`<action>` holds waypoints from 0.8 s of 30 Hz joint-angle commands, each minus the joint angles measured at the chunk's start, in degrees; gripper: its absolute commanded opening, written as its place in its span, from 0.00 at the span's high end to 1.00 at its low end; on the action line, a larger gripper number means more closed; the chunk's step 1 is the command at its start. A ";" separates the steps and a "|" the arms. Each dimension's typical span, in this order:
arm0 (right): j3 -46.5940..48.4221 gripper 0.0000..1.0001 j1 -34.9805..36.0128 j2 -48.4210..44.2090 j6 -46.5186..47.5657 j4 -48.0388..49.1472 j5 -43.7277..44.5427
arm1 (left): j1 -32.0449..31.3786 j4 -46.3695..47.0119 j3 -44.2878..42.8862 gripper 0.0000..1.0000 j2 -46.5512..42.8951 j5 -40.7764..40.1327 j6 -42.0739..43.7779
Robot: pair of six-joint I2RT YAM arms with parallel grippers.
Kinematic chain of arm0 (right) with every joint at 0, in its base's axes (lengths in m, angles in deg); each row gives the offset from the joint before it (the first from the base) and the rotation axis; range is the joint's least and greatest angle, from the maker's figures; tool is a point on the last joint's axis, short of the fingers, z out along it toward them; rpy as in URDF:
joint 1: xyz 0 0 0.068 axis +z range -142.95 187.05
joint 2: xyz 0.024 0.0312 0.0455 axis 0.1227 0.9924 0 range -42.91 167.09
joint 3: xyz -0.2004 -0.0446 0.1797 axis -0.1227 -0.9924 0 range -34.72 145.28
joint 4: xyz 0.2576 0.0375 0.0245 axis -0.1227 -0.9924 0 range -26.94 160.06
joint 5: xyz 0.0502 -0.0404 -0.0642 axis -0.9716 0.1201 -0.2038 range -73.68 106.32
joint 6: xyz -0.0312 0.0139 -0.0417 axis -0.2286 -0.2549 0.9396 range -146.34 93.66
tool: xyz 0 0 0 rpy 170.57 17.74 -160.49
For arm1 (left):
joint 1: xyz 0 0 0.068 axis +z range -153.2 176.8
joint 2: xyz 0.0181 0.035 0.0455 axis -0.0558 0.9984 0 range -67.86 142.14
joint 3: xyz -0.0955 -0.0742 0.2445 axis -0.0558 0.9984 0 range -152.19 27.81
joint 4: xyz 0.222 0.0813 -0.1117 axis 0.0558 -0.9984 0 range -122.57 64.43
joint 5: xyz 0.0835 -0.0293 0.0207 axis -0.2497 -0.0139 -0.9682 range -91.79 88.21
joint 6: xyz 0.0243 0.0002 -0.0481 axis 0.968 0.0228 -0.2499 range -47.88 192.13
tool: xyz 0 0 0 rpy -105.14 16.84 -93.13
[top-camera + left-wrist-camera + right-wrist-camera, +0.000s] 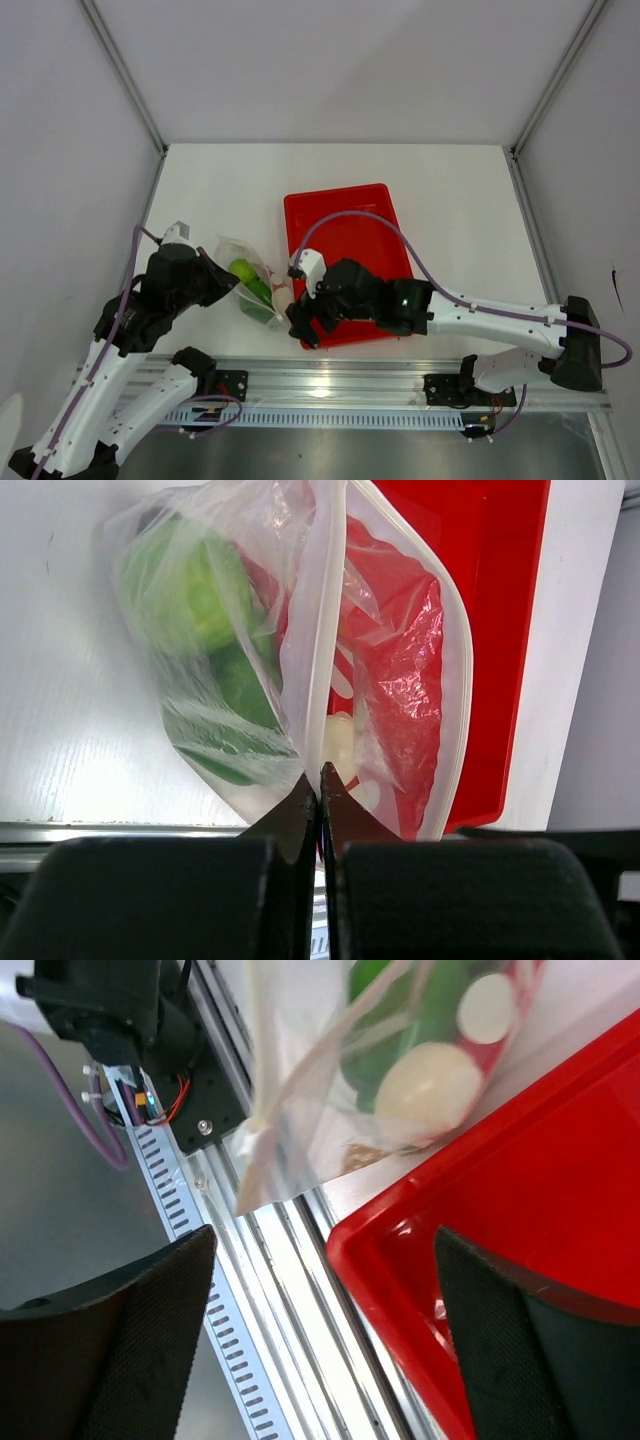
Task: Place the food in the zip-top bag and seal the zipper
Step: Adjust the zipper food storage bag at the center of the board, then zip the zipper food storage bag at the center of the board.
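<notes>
The clear zip-top bag [255,282] lies on the table just left of the red tray, its mouth facing up. Food sits inside it: green pieces [190,595] and a white egg-like piece [340,742], which also shows in the right wrist view as the pale egg piece [428,1090]. My left gripper [320,780] is shut on the bag's edge, where the pale zipper strip [325,640] runs up from the jaws. The far side of the strip [462,680] bows away, so the mouth gapes. My right gripper [322,1240] stands open and holds nothing, over the tray's near left corner, next to the bag [320,1070].
The red tray [350,225] sits mid-table, right of the bag. An aluminium rail [340,385] with the arm bases runs along the near edge, just below both grippers. White walls close in the table's left, right and far sides.
</notes>
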 commanded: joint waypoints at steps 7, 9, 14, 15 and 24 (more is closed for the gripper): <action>-1.19 0.22 6.65 0.10 1.90 9.93 9.80 | -0.08 0.01 -2.49 0.99 0.70 -0.44 -2.03; -1.27 0.25 6.74 1.41 2.25 10.64 9.80 | -0.08 0.19 -2.93 1.00 0.70 -0.09 -1.59; 1.09 0.47 6.74 5.28 3.13 11.35 9.36 | -0.08 0.45 -3.20 0.99 0.70 0.18 -0.36; 1.71 0.51 6.74 6.50 3.05 10.82 9.28 | -0.08 0.28 -3.11 0.99 0.62 0.09 -0.36; 1.63 0.90 6.74 7.57 1.82 11.87 14.89 | -0.08 1.15 -2.67 0.99 0.00 0.79 0.96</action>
